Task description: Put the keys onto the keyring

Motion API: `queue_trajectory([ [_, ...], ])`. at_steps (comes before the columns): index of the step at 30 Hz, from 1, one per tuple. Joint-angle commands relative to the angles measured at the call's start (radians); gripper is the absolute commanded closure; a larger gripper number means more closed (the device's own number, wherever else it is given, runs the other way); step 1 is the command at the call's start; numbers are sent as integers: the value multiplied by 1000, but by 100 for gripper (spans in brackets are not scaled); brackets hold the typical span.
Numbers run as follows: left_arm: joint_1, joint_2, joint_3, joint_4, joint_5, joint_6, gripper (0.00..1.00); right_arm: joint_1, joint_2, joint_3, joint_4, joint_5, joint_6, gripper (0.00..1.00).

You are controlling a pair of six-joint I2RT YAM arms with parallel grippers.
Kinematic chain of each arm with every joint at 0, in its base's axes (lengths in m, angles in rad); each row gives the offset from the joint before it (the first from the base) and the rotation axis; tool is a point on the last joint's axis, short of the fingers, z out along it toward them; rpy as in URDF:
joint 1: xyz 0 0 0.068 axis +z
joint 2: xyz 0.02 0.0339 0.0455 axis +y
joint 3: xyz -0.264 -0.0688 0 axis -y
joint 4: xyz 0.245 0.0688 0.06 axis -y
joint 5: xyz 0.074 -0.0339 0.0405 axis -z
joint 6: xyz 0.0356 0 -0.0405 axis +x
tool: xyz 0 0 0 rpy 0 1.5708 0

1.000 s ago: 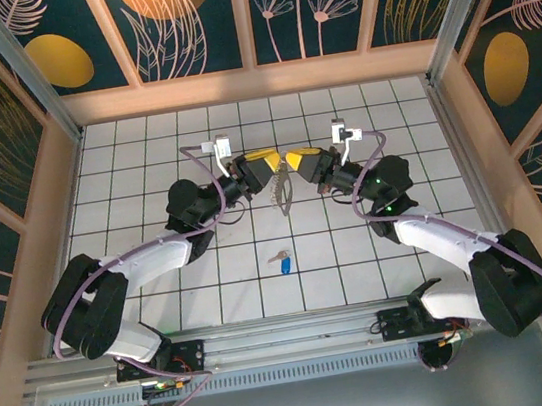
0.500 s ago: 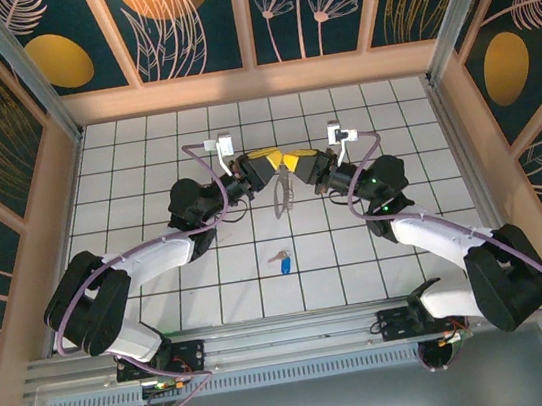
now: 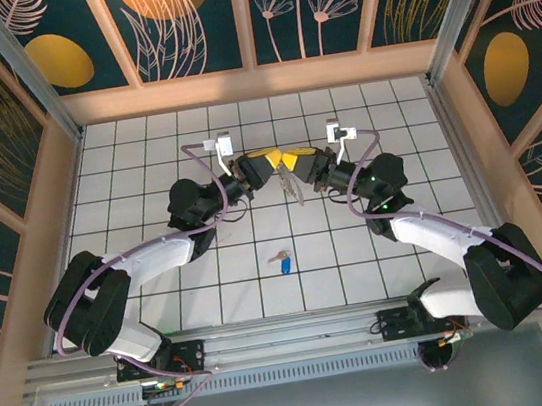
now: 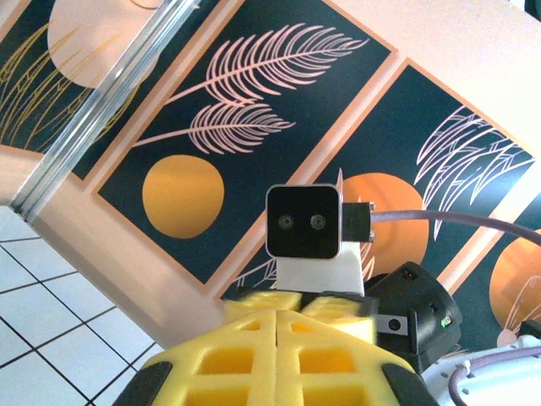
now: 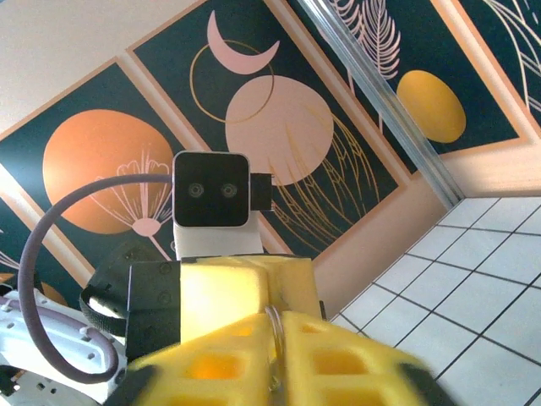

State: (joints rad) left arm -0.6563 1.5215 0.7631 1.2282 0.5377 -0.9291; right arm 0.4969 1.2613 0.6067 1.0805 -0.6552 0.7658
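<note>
Top external: the left gripper [image 3: 274,163] and right gripper [image 3: 294,162] are standing tip to tip over the far middle of the floor [image 3: 144,160], the keyring [image 3: 293,188] hanging just below them. The left jaws are pressing together. Right wrist: the right fingers [image 5: 338,347] are sitting nearly closed about the keyring's wire; whether they are gripping cannot be told. The key [image 3: 281,260] is lying on the floor nearer, well apart

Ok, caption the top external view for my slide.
Left tool and right tool meet tip to tip, keyring hanging between them; blue-headed key lies apart on the tiles.
</note>
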Motion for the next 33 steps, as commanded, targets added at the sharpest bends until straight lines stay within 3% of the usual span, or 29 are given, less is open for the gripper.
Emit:
queue_trajectory([
  [1,-11,-20,19,-4,24,42,100,-33,-37,31,3,-11,-10,68],
  [8,-9,-54,71,-143,43,138,100,-129,-149,-5,-108,-68,-43,61],
  [16,-10,-58,184,-344,138,276,100,-170,-185,8,-224,-230,-127,58],
  [33,-10,-14,243,-360,229,264,100,-161,-138,37,-217,-264,-138,67],
])
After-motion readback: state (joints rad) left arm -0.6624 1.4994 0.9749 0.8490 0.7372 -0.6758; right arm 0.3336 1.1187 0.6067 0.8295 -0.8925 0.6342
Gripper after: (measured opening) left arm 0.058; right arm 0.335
